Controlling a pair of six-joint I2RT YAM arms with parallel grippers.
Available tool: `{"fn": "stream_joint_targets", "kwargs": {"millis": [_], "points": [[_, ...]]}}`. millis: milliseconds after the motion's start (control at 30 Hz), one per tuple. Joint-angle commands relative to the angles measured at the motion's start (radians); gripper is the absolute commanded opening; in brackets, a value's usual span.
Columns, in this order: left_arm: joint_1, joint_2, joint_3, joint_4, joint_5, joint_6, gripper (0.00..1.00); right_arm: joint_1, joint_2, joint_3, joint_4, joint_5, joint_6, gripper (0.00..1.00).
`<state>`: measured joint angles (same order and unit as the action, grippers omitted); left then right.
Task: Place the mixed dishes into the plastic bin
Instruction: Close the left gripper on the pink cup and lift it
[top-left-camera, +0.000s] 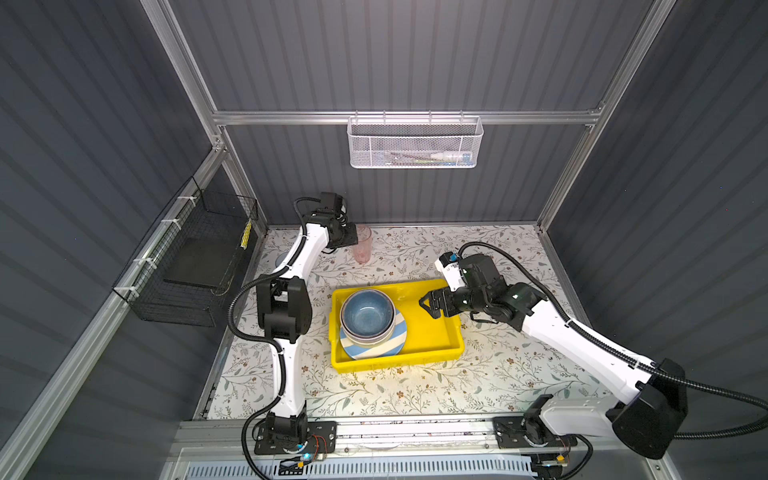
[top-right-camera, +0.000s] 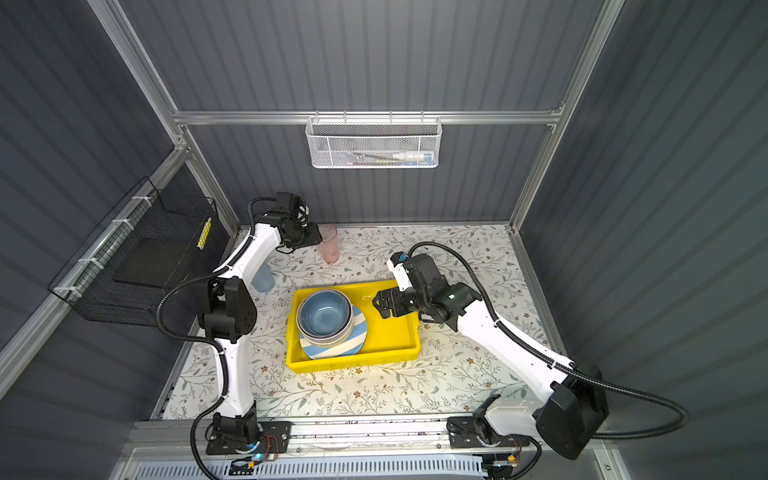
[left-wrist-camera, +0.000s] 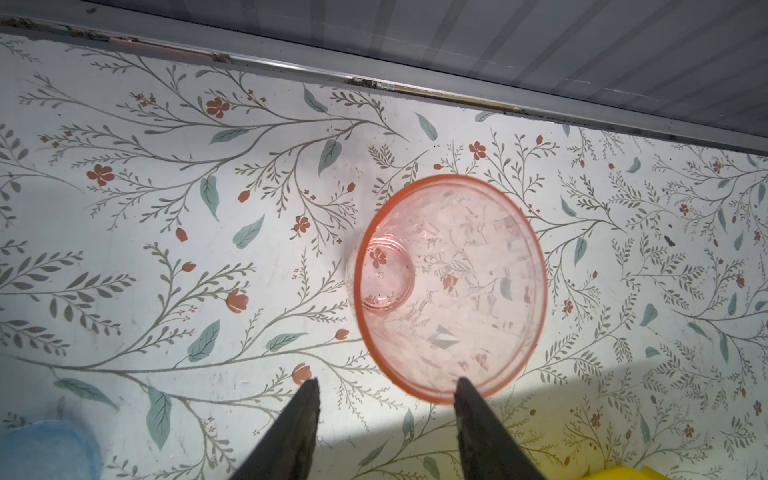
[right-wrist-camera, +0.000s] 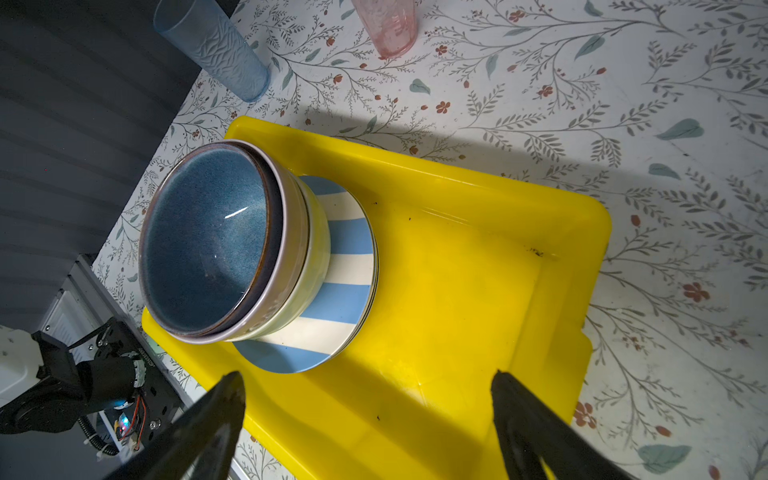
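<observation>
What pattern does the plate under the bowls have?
Blue and white stripes; the plate shows best in the right wrist view.

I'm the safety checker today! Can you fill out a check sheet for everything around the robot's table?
Surface: floral table, brightly lit, no spills seen.
Job's things: yellow bin holds a blue bowl nested in a lilac bowl and a pale green bowl, on a striped plate. The pink tumbler and blue tumbler stand on the table, outside the bin.
Clutter: nothing seen.
Grippers: left gripper open, at the pink tumbler's rim; right gripper open wide over the bin, empty.
Cables: black hoses run along both arms, clear of the dishes.
Surroundings: white mesh basket on the back wall, black wire basket on the left wall.
</observation>
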<state>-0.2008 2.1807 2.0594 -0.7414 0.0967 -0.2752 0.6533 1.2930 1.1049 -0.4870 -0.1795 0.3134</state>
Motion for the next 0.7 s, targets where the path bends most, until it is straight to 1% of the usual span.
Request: {"fn": "stream_joint_targets", "kwargs": {"millis": [0,100,200,333,667], "points": [[0.009,0.022,0.026,0.020,0.044,-0.019,0.54,-0.003,-0.009,-0.005,-0.007,0.003,-0.008,0.93],[0.011,0.033,0.045,0.015,0.036,-0.018,0.54,-0.002,-0.005,-0.002,-0.004,0.003,-0.007,0.93],[0.011,0.054,0.071,-0.004,0.021,-0.013,0.51,-0.003,0.000,0.001,-0.005,0.000,-0.005,0.93],[0.010,0.071,0.082,-0.024,0.011,-0.010,0.42,-0.002,0.001,0.001,-0.006,0.003,-0.004,0.93],[0.011,0.054,0.034,-0.036,-0.005,-0.004,0.27,-0.003,0.013,0.009,-0.009,0.002,-0.004,0.93]]}}
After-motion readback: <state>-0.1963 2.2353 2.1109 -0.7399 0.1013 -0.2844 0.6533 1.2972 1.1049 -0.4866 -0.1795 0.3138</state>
